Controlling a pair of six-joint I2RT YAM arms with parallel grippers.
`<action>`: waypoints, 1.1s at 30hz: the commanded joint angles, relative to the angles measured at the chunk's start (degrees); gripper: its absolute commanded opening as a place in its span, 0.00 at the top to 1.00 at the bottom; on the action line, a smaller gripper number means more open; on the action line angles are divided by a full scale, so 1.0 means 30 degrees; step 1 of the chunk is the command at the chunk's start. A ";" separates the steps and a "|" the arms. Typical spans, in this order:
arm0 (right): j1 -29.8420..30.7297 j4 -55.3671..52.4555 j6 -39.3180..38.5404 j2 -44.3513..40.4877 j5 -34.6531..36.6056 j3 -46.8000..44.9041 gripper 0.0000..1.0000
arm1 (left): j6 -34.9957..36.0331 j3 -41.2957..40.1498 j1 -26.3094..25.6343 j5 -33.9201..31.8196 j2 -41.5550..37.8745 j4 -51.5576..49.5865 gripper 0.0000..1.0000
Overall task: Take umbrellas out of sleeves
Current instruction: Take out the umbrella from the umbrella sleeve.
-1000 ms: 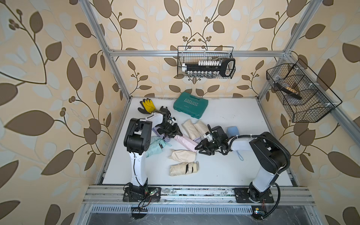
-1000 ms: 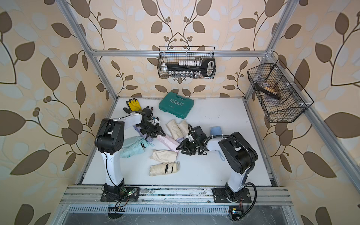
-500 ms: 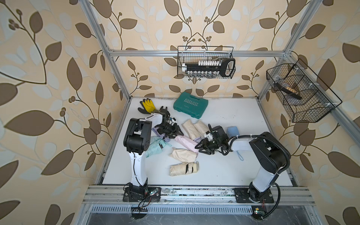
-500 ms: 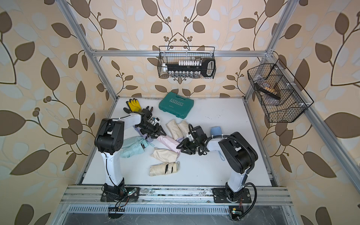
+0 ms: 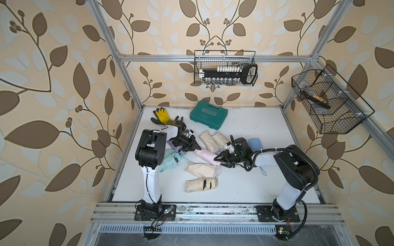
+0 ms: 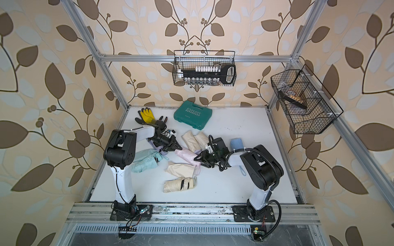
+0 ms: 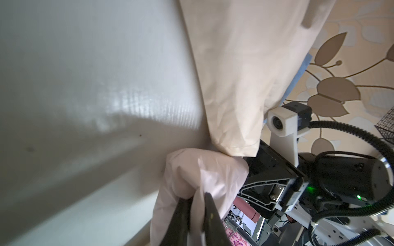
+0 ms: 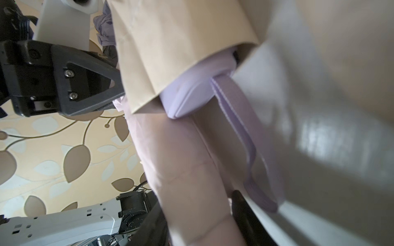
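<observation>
left gripper (image 7: 196,200) pinches pink sleeve (image 5: 205,155) tip | right gripper (image 8: 195,215) sits part open over its stiff filled body | fabric likely limp, slick

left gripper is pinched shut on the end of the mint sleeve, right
Wrong colour. The left gripper is pinched shut on the end of the pink sleeve, not a mint one. The left wrist view shows pink fabric caught in its grip.
</observation>
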 commanded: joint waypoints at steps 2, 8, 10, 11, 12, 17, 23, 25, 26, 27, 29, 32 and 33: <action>-0.0490 0.1161 -0.0058 -0.1771 -0.0446 -0.0094 0.54 | -0.0209 0.0034 -0.0489 0.2431 -0.1232 -0.0687 0.87; -0.1330 -0.0219 -0.0374 -0.4271 -0.0499 0.0097 0.53 | -0.0432 -0.0083 -0.0478 0.2338 -0.1506 -0.0539 0.87; -0.1342 -0.0397 -0.0378 -0.4444 -0.0648 0.0349 0.54 | -0.0775 -0.0123 -0.0478 0.2424 -0.1490 -0.0118 0.89; -0.1328 -0.0369 -0.0295 -0.4456 -0.0668 0.0444 0.56 | -0.0968 -0.0124 -0.0478 0.2465 -0.1502 0.0070 0.89; -0.1334 -0.0315 -0.0190 -0.4421 -0.0684 0.0490 0.58 | -0.1138 -0.0097 -0.0478 0.2508 -0.1491 0.0233 0.90; -0.1360 -0.0251 -0.0057 -0.4304 -0.0858 0.0492 0.62 | -0.1236 0.0126 -0.0479 0.2546 -0.1477 0.0307 0.91; -0.1548 -0.0532 -0.0183 -0.4671 -0.0859 0.0475 0.66 | -0.1052 -0.0038 -0.0419 0.2525 -0.1393 0.0252 0.96; -0.1641 -0.0777 -0.0360 -0.4738 -0.0913 0.0578 0.70 | -0.1023 -0.0159 -0.0391 0.2560 -0.1429 0.0318 0.99; -0.1652 -0.0819 -0.0394 -0.4741 -0.0953 0.0579 0.72 | -0.1010 -0.0186 -0.0379 0.2588 -0.1440 0.0340 1.00; -0.1676 -0.0864 -0.0425 -0.4760 -0.1001 0.0579 0.73 | -0.1014 -0.0205 -0.0364 0.2575 -0.1451 0.0376 1.00; -0.1734 -0.0875 -0.0402 -0.4822 -0.1062 0.0550 0.74 | -0.0990 -0.0219 -0.0287 0.2656 -0.1415 0.0369 1.00; -0.1798 -0.0988 -0.0431 -0.5039 -0.1115 0.0476 0.74 | -0.0931 -0.0234 -0.0163 0.2647 -0.1393 0.0317 1.00; -0.1816 -0.1026 -0.0404 -0.5131 -0.1149 0.0433 0.74 | -0.0899 -0.0247 -0.0112 0.2640 -0.1387 0.0289 1.00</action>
